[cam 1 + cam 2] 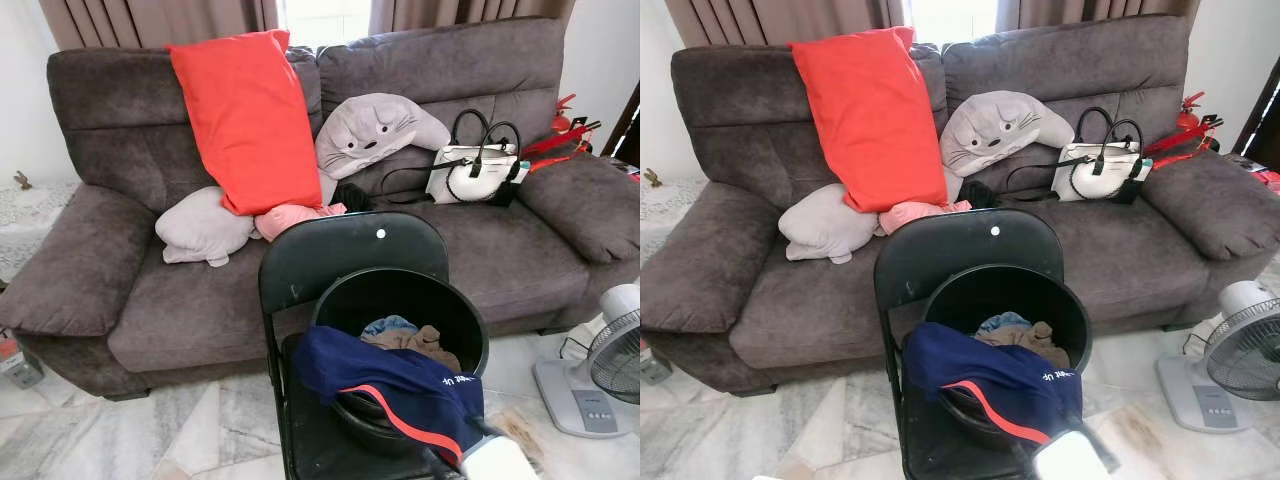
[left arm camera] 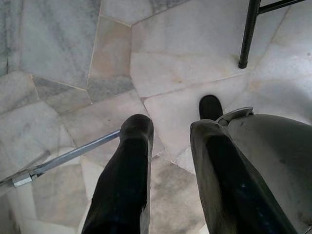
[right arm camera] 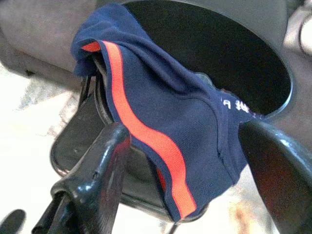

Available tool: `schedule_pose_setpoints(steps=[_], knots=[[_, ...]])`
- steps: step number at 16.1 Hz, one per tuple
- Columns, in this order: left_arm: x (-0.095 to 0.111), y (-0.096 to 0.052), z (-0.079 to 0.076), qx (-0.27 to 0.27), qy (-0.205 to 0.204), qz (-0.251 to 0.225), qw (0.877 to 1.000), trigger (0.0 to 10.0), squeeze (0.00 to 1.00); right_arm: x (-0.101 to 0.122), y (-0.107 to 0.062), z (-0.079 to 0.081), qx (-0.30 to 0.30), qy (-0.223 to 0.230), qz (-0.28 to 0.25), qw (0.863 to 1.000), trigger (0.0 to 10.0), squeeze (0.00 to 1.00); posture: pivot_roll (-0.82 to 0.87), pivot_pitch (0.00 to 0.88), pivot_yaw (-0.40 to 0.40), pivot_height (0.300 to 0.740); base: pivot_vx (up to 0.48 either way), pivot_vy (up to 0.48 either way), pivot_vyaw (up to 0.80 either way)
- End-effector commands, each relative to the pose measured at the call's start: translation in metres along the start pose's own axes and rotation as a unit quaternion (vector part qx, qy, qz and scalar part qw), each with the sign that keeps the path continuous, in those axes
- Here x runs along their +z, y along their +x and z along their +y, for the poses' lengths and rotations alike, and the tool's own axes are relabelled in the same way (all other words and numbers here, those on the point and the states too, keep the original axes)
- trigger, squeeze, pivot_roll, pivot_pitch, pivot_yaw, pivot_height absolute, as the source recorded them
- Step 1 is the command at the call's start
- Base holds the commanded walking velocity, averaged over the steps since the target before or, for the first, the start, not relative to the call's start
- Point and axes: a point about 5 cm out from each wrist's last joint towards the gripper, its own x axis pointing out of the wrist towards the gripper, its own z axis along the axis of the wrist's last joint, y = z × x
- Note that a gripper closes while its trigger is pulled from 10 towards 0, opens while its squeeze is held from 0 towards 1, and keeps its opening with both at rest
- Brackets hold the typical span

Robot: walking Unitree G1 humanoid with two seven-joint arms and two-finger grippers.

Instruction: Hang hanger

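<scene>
A navy garment with an orange stripe (image 1: 400, 385) hangs over the front rim of a black bucket (image 1: 455, 310). The bucket stands on a black folding chair (image 1: 340, 250) in front of the sofa and holds more crumpled clothes (image 1: 410, 338). My right gripper (image 3: 184, 129) is open just short of the navy garment (image 3: 165, 112), one finger (image 3: 105, 161) on each side of it, touching nothing. My right arm (image 1: 495, 458) shows at the lower edge of the head view. My left gripper (image 2: 170, 124) hangs open above the marble floor, holding nothing.
A grey sofa (image 1: 180, 300) carries a red cushion (image 1: 245, 115), plush pillows (image 1: 375, 130) and a white handbag (image 1: 475, 170). A white floor fan (image 1: 600, 375) stands at the right. A metal rod (image 2: 73, 153) and a chair leg (image 2: 247, 34) sit on the floor by my left gripper.
</scene>
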Motion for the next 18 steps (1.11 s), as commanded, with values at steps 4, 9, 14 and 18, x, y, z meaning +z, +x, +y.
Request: schedule_pose_setpoints(steps=[4, 9, 14, 18], knots=[[-0.005, -0.001, -0.001, -0.002, -0.003, 0.011, 1.0, 10.0, 0.0, -0.001, 0.002, 0.014, 0.073, 0.019, 0.022, 0.997, 10.0, 0.0, -0.12, 0.049, 0.056, 0.74, 0.0, 0.0, 0.0], [-0.005, -0.001, -0.002, -0.004, -0.003, 0.012, 1.0, 10.0, 0.0, -0.01, -0.005, -0.004, -0.024, -0.033, 0.075, 0.996, 10.0, 0.0, -0.13, 0.056, 0.054, 0.74, 0.0, 0.0, 0.0], [-0.006, 0.0, -0.004, -0.005, -0.005, 0.012, 1.0, 10.0, 0.0, -0.011, 0.001, -0.01, -0.076, -0.044, 0.079, 0.993, 10.0, 0.0, -0.13, 0.054, 0.047, 0.74, 0.0, 0.0, 0.0], [-0.006, 0.0, -0.005, -0.006, -0.006, 0.012, 1.0, 10.0, 0.0, -0.013, 0.012, -0.006, -0.062, -0.03, 0.072, 0.995, 10.0, 0.0, -0.13, 0.055, 0.045, 0.74, 0.0, 0.0, 0.0]])
